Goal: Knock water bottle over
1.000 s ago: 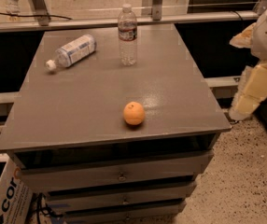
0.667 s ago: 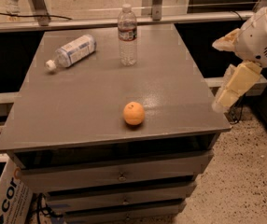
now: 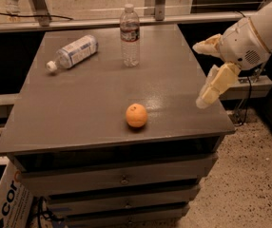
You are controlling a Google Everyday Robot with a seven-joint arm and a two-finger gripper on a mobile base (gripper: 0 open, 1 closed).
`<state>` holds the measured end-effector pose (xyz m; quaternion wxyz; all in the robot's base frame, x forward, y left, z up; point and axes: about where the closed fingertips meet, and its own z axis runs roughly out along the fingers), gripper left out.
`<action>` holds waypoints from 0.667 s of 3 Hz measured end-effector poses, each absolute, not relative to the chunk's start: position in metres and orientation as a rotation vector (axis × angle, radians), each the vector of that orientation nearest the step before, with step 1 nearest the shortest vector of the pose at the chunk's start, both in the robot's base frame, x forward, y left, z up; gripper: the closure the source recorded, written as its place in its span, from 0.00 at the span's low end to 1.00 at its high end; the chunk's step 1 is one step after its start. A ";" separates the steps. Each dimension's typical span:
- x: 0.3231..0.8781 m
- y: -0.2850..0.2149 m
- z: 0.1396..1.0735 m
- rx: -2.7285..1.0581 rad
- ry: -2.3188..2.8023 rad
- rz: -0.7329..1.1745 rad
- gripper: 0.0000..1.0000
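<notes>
The water bottle (image 3: 130,36) stands upright near the back middle of the grey table (image 3: 79,108). It is clear ribbed plastic with a white cap and a narrow dark label band. My gripper (image 3: 200,75) hangs over the table's right edge, well to the right of the bottle and nearer the front. Its two pale fingers are spread apart and hold nothing. The white arm (image 3: 255,37) reaches in from the upper right.
A second bottle (image 3: 74,52) with a large white and light-blue label lies on its side at the back left. An orange (image 3: 136,115) sits near the front middle. The table has drawers (image 3: 121,179) below. A metal rail (image 3: 79,23) runs behind it.
My arm and gripper have moved left, from beside the table to over its right edge. The bottles and the orange have not moved.
</notes>
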<state>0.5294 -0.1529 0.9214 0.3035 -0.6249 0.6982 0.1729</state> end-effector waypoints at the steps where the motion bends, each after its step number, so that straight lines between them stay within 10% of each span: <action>1: 0.533 -0.149 0.919 -1.654 1.828 0.485 0.00; 2: 0.533 -0.149 0.919 -1.654 1.828 0.485 0.00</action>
